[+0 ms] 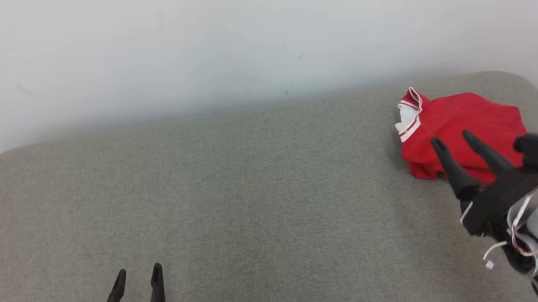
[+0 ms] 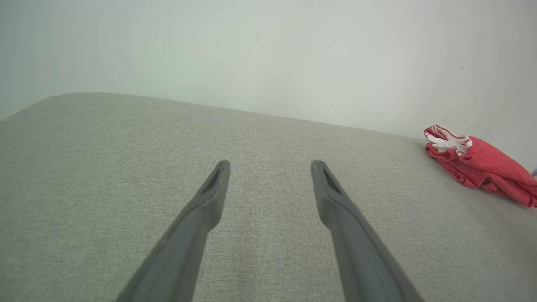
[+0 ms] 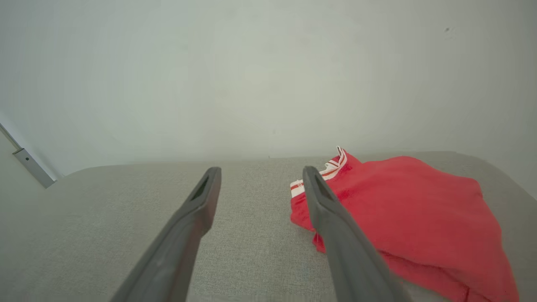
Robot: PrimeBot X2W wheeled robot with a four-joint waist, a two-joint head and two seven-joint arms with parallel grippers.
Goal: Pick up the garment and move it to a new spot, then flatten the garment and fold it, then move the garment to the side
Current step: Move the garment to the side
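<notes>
Red knit, trimmed at the collar in white stripes, sits in a compact bundle at the far right end of a grey upholstered surface (image 1: 252, 181): the garment (image 1: 462, 129) looks folded and set to the side, near the pale wall (image 1: 239, 37). The right gripper (image 1: 453, 139) hangs over the bundle's near edge, fingers spread wide and holding nothing; whether a fingertip touches the cloth cannot be told. The left gripper (image 1: 138, 274) waits well apart at the near left, likewise fully open and empty. Judged from this layout, the task appears at or close to its end, with little left beyond drawing the right arm clear.
</notes>
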